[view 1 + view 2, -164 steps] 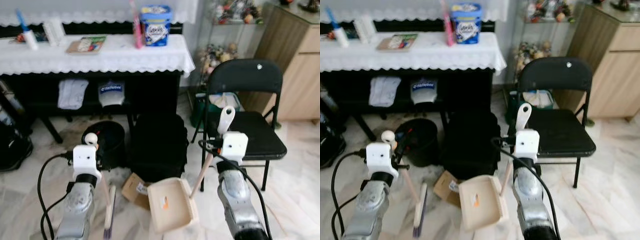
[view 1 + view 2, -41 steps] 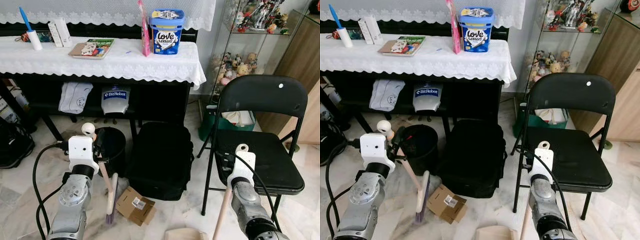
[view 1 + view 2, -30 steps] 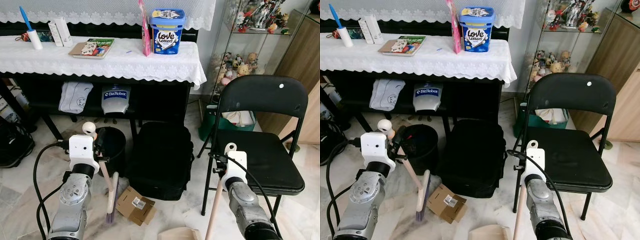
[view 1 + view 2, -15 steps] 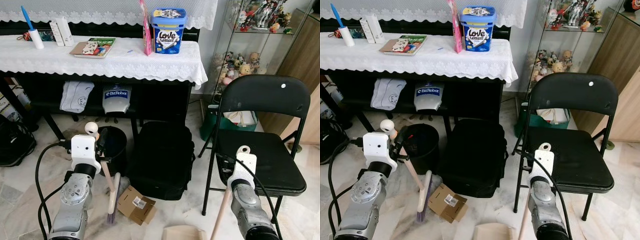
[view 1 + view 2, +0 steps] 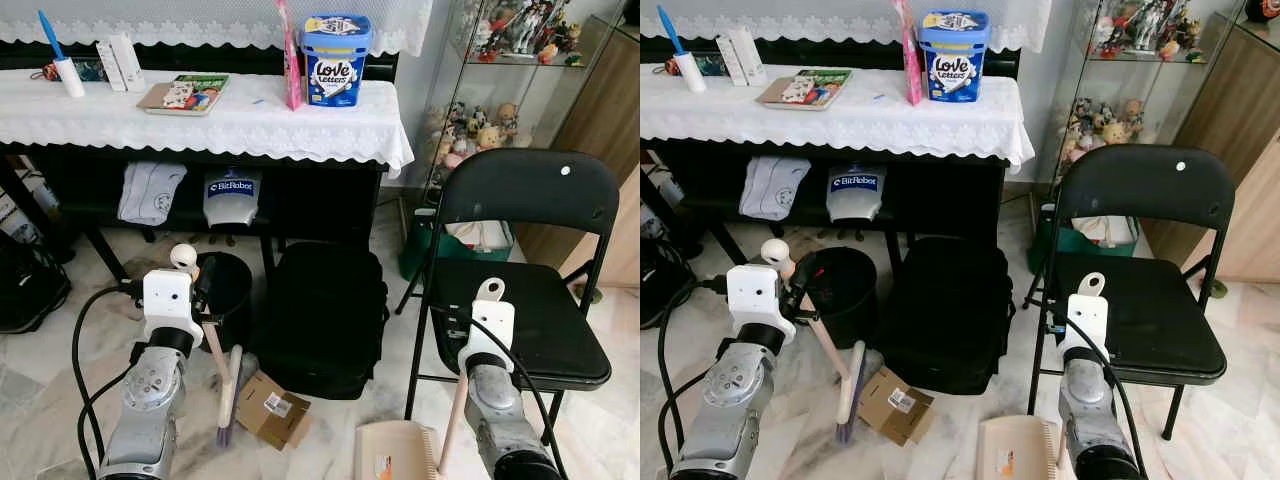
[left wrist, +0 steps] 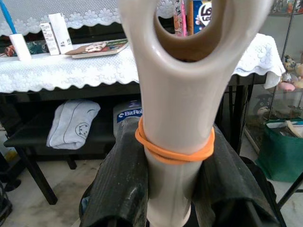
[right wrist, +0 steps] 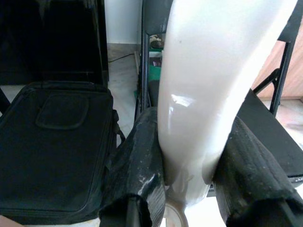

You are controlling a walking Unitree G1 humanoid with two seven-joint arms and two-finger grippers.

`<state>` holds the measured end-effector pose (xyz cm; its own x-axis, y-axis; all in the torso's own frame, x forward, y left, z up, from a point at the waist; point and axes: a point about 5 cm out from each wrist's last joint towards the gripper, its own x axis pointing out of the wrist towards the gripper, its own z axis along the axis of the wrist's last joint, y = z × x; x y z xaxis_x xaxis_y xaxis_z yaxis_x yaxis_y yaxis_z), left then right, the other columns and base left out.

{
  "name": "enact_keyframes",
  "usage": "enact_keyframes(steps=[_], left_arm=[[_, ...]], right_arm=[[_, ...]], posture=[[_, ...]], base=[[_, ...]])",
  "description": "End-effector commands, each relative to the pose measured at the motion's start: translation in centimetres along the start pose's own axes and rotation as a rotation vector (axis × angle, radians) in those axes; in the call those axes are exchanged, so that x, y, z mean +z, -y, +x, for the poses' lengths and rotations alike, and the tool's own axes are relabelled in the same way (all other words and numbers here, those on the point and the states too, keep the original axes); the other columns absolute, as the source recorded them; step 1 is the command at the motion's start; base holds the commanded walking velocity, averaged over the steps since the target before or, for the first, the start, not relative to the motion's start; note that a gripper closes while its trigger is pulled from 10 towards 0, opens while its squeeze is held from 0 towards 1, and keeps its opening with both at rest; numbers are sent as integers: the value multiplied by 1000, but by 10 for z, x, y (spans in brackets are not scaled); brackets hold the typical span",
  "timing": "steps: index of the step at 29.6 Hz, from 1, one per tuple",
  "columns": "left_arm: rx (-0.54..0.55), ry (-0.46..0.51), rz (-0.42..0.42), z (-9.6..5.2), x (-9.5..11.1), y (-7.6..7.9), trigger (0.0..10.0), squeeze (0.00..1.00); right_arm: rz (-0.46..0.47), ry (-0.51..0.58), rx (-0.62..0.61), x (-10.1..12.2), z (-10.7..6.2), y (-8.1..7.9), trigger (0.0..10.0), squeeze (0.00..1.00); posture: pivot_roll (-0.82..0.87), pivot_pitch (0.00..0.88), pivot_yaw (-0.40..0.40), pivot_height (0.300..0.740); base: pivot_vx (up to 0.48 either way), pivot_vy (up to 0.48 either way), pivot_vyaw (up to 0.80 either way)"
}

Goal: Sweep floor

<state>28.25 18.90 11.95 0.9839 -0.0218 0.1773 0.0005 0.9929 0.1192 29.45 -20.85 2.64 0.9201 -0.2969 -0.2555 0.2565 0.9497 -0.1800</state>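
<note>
Lower left, the left gripper [image 6: 175,189] is clamped on the brush [image 5: 228,395]; lower right, the right gripper [image 7: 189,175] is clamped on the dustpan [image 5: 395,452]. The brush sits just beside the box [image 5: 272,409] and bag [image 5: 325,320], so a wide stroke could snag them.

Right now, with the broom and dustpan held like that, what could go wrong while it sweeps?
The broom works close to the cardboard box and black bag, so a stroke could shove or snag them. The dustpan sits near the folding chair leg; the right gripper could knock it. The left gripper clamps the handle.
</note>
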Motion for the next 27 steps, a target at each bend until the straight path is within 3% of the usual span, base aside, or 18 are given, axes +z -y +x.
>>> enact_keyframes(steps=[1, 18, 19, 21, 22, 23, 25, 26, 27], left_arm=[[5, 51, 7, 4, 11, -1, 10000, 0], [4, 50, 9, 3, 10, -2, 10000, 0], [4, 50, 9, 3, 10, -2, 10000, 0], [2, 50, 9, 4, 10, -1, 10000, 0], [2, 50, 9, 4, 10, -1, 10000, 0], [2, 49, 9, 4, 10, -1, 10000, 0], [1, 48, 10, 4, 10, -1, 10000, 0], [1, 47, 10, 4, 10, -2, 10000, 0], [0, 47, 11, 4, 10, -2, 10000, 0]], right_arm=[[-8, -13, 16, -2, 1, -4, 10000, 0], [-12, -32, 21, -9, 1, -7, 10000, 0], [-8, -29, 24, -8, 1, -7, 10000, 220], [-3, -27, 29, -7, 1, -8, 10000, 843], [-3, -27, 29, -7, 1, -8, 10000, 843], [6, -29, 30, -7, 2, -9, 10000, 1000], [19, -34, 28, -7, 2, -10, 10000, 1000], [23, -37, 27, -7, 2, -10, 10000, 573], [24, -38, 27, -7, 3, -10, 10000, 0]], posture=[[72, 0, 0, 740], [76, 0, 2, 740], [76, 0, 2, 740], [77, 0, 2, 740], [77, 0, 2, 740], [79, 0, 2, 740], [79, 0, 2, 740], [78, 0, 2, 740], [78, 0, 2, 740]], base=[[0, 0, 0], [0, 0, 0], [0, 0, 0], [0, 0, 0], [0, 0, 0], [0, 0, 0], [0, 0, 0], [0, 0, 0], [0, 0, 0]])
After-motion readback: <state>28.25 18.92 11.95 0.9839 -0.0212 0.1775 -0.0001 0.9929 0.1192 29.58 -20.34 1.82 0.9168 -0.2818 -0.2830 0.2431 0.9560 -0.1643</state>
